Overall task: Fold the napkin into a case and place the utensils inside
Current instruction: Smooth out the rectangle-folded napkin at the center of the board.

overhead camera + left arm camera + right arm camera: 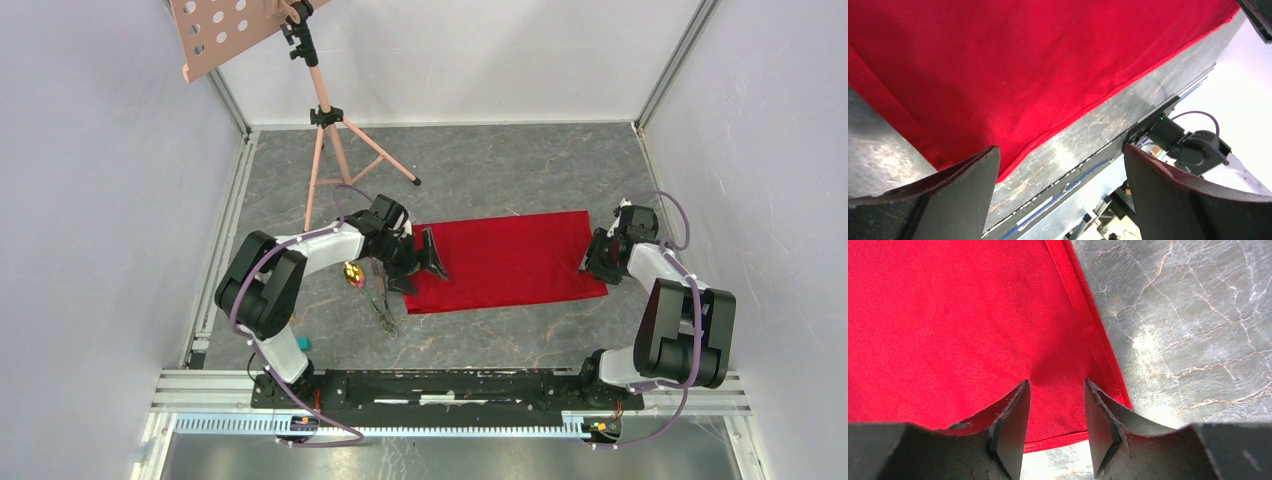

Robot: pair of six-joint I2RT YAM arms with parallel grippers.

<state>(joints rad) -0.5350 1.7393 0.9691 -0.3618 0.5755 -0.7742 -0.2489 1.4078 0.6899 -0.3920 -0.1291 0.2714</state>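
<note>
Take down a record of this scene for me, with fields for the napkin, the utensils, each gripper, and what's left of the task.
napkin: red napkin lies flat as a wide rectangle on the grey marble table, not yet a narrow case
utensils: gold spoon and dark utensils lie on the table beside the napkin's left edge
left gripper: left gripper is open at the napkin's left end, holding nothing
right gripper: right gripper has its jaws apart over the napkin's right edge near a corner
remaining: folding and loading both undone

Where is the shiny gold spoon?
In the top view, the gold spoon lies on the grey table just left of the red napkin, beside the dark utensils.
</note>
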